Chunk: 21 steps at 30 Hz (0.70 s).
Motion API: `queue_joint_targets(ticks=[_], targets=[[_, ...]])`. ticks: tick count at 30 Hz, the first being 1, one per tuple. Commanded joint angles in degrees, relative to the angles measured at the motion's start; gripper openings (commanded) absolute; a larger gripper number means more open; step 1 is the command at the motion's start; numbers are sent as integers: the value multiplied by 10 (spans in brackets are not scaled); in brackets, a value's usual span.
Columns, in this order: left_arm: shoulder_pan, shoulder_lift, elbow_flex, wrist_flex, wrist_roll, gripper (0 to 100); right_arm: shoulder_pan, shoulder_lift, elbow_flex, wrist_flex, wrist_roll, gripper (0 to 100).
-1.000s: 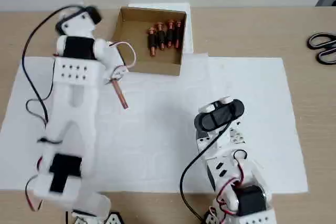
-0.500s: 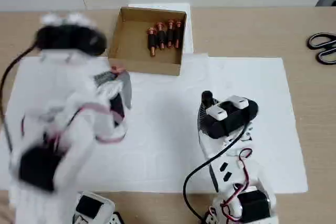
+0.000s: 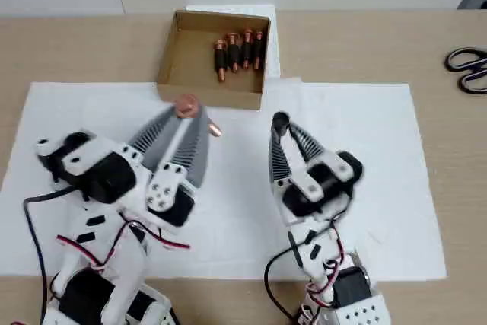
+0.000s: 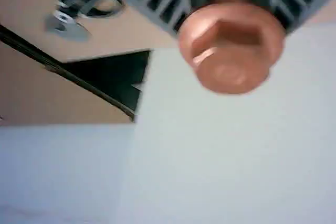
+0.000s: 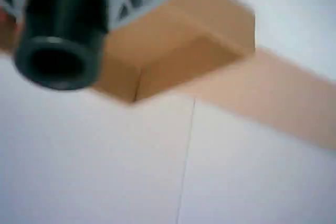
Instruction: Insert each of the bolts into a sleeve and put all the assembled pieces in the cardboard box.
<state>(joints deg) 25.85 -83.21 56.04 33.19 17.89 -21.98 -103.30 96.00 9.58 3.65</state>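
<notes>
Currently a copper bolt is clamped between the grey fingers of the left gripper, and its head is held just near of the cardboard box's near wall. A black sleeve is gripped at the fingertips of the right gripper, and its open round end is seen in the right wrist view. The sleeve is held to the right of the bolt and apart from it. Both are held over the white paper that is spread on the wooden table. Four assembled pieces are laid side by side in the right part of the box. A pair of scissors is seen on the bare table at the far right, well apart from the arms.
</notes>
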Motion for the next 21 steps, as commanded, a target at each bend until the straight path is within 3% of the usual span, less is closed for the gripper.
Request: queue_joint_targets(ticks=[1, 5, 10, 15, 21], targets=[[25, 14, -36, 13, -4, 6, -3, -6, 4, -29, 5, 5], [37, 68, -81, 25, -4, 6, -13, -6, 4, -28, 14, 5], [49, 175, -189, 25, -4, 6, -66, -7, 4, 4, 83, 5], [51, 278, -253, 73, -25, 6, -67, -7, 4, -11, 84, 5], [52, 293, -267, 76, -61, 6, -67, -7, 4, -9, 84, 5]])
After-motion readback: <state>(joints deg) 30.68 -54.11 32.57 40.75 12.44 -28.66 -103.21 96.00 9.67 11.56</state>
